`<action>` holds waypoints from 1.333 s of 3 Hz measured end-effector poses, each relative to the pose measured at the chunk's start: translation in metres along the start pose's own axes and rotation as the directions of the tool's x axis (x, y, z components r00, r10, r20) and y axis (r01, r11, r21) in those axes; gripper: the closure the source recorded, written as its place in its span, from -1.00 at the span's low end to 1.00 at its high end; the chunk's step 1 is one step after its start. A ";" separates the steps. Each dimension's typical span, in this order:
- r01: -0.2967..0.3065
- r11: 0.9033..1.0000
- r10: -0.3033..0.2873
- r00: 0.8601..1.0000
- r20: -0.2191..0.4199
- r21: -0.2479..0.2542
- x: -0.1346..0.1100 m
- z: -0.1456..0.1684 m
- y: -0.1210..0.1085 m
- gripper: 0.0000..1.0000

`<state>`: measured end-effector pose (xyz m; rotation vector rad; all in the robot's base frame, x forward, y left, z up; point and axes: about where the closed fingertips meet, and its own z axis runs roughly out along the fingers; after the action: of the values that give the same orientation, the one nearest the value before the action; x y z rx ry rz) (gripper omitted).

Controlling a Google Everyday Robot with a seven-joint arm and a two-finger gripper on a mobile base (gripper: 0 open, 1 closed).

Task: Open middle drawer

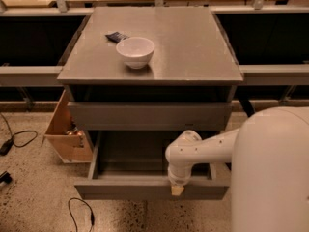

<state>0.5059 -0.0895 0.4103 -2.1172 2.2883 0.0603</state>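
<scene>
The grey cabinet (149, 66) stands in the middle of the camera view. Its top drawer (149, 116) has a taller grey front and sits nearly closed. The middle drawer (125, 190) below it is pulled well out, showing its grey floor and inner walls. My gripper (177, 189) hangs from the white arm (203, 149) and sits at the top edge of the middle drawer's front panel, right of centre. The lowest drawer is hidden under the open one.
A white bowl (135, 51) and a small dark object (117, 36) lie on the cabinet top. A cardboard box (67, 129) stands at the cabinet's left. Cables (79, 209) lie on the speckled floor. My white body (270, 173) fills the lower right.
</scene>
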 end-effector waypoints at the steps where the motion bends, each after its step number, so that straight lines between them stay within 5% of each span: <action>1: -0.001 0.999 0.000 1.000 -0.025 -0.038 0.011 -0.011 0.031 0.78; 2: 0.000 0.998 -0.002 0.999 -0.036 -0.057 0.016 -0.015 0.045 1.00; 3: -0.010 0.994 0.006 0.999 -0.033 -0.111 0.029 -0.017 0.076 1.00; 4: -0.010 0.994 0.006 0.999 -0.033 -0.111 0.027 -0.017 0.076 1.00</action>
<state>0.4286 -0.1117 0.4273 -2.1767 2.3650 0.1583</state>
